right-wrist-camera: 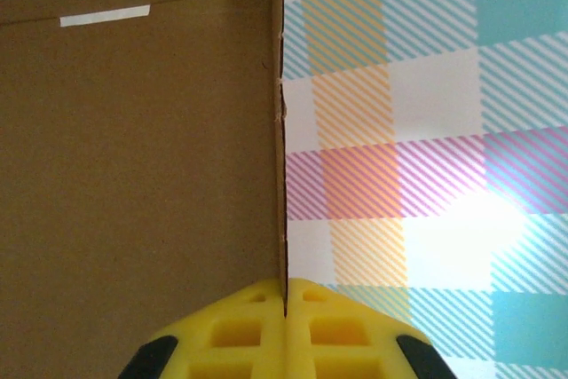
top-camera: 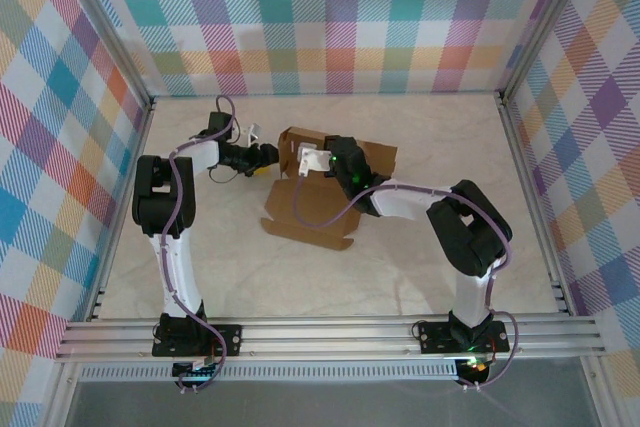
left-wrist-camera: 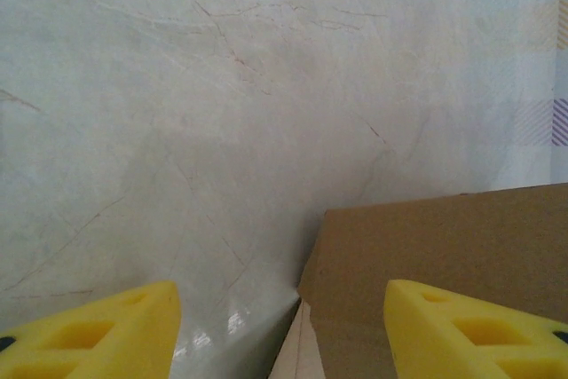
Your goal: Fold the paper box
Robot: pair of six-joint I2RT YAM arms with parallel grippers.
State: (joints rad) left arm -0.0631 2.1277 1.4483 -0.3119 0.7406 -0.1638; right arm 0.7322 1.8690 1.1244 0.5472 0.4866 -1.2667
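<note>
The paper box point(top-camera: 312, 215) is brown cardboard, half folded, lying in the middle of the table with its near part flat and its far panels raised. My right gripper point(top-camera: 306, 161) reaches in from the right. In the right wrist view my right gripper point(right-wrist-camera: 286, 296) is shut on the thin edge of an upright panel of the paper box point(right-wrist-camera: 133, 148). My left gripper point(top-camera: 264, 157) sits just left of the box. In the left wrist view my left gripper point(left-wrist-camera: 282, 310) is open, and a corner of the paper box point(left-wrist-camera: 444, 246) lies ahead by the right finger.
The pale marble tabletop point(top-camera: 420, 277) is ringed by plaid walls point(top-camera: 330, 17). An aluminium rail point(top-camera: 330, 335) runs along the near edge where both arm bases are bolted. Bare table lies in front of and to the right of the box.
</note>
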